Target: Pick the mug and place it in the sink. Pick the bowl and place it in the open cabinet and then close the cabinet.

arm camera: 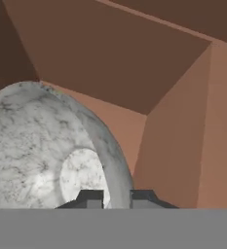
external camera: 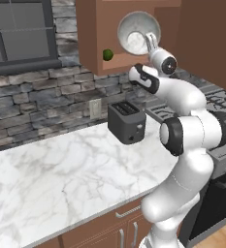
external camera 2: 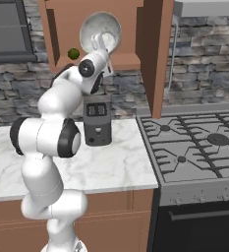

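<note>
Pincer (arm camera: 116, 198) clamped on the rim of the round, light grey-white bowl with mottled stone-like surface (arm camera: 42, 146), one dark fingertip inside the wall and one outside, as seen from the hand. Bowl tipped on edge, hollow turned toward the base cameras (external camera: 137, 33), raised into the open reddish-brown wooden wall cabinet (external camera 2: 126, 34); probably tilted this way because a rim grip leaves the bowl hanging sideways from the wrist. Whether resting on the cabinet floor or just above, impossible to tell. Judged as the placing step: release to follow, then the door to be shut. Thin, smooth rim and a narrow hold, so a risk of the bowl rolling or sliding out once let go. Cabinet interior flat, matte, plain brown panels meeting at sharp corners. Small round green object (external camera: 107, 54) near the bowl, at the cabinet's lower edge, kind unclear. Below, a boxy dark grey two-slot toaster (external camera: 127, 122) on the white, grey-veined marble surface (external camera: 51, 179), against a rough grey stone backsplash (external camera: 37, 101). Grey gas stove with grates (external camera 2: 199, 147) beside the surface.
</note>
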